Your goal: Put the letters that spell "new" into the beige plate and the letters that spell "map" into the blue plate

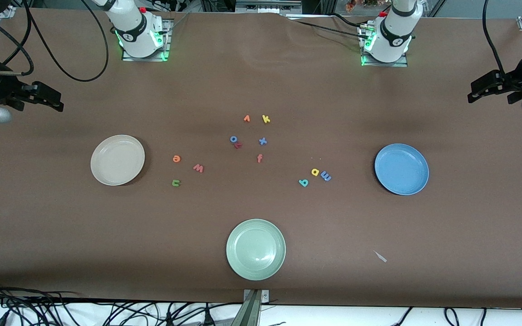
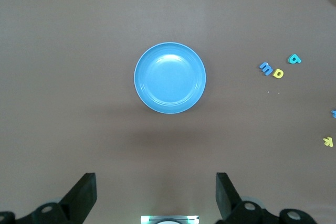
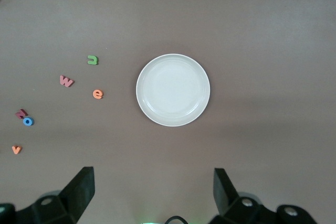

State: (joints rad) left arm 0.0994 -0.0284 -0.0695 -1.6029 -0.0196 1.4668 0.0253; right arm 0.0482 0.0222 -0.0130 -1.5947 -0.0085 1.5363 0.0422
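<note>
Right now both arms wait, raised at their own ends of the table; the left gripper hangs high over the table's edge at its end with its fingers spread wide and nothing between them; the right gripper hangs the same way at its end, fingers spread and bare.

Below on the brown table the beige plate sits toward the right arm's end, with nothing in it; just beside it, toward the middle, lie the orange "e", the pinkish-red "w" and the green "n", apart from one another, the "n" nearest the front camera; the blue plate sits toward the left arm's end, also bare inside; the yellow "a" and the blue "m" touch, with the teal "p" just beside them, all well apart from that plate.

Between the two groups, farther from the front camera, lie an orange "v", a yellow "k", a blue "x", an orange "f" and a blue "o" touching a dark red letter; a pale green plate sits nearest the front camera, with a small white scrap lying toward the left arm's end from it.
</note>
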